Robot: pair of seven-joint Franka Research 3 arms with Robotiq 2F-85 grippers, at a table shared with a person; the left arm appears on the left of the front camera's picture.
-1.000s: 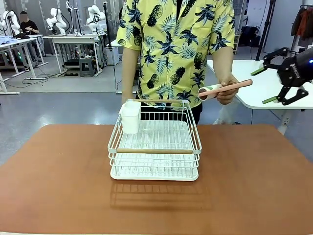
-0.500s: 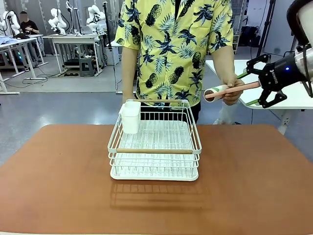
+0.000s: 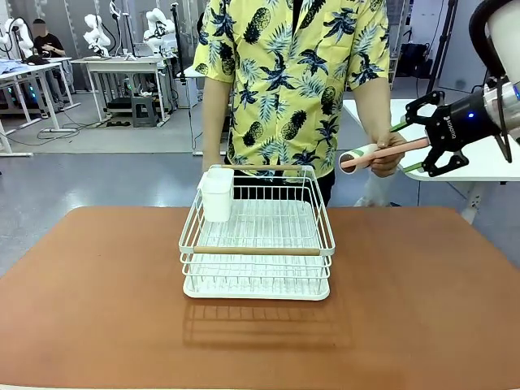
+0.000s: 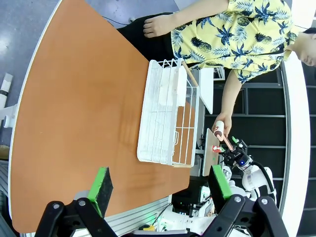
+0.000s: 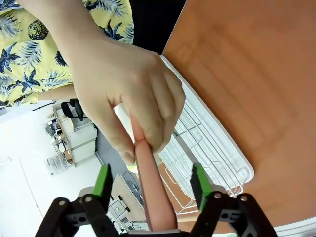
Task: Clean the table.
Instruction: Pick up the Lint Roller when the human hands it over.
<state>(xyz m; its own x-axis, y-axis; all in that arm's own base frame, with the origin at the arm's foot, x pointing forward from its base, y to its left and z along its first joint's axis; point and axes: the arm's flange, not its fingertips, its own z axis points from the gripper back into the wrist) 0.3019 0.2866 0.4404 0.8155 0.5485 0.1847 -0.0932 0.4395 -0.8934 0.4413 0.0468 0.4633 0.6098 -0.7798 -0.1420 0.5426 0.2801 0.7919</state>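
We see our left gripper (image 4: 160, 183) spread wide above the table (image 4: 74, 123), white wire dish rack (image 4: 165, 118) mid-table, person (image 4: 247, 34) at the far side, hand (image 4: 220, 122) holding a pink-handled roller (image 4: 220, 132), right gripper (image 4: 235, 154) by its handle.

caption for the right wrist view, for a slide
Open right gripper straddles the pink handle a person's hand holds out.

Grey floor (image 3: 106, 175), white-topped tables (image 3: 122, 61) on metal legs far left — white table (image 3: 487, 169) right, perhaps dark shelving (image 4: 249, 103) behind.

The table (image 3: 422, 309): broad, smooth terracotta top (matte, rounded corners), lying level.
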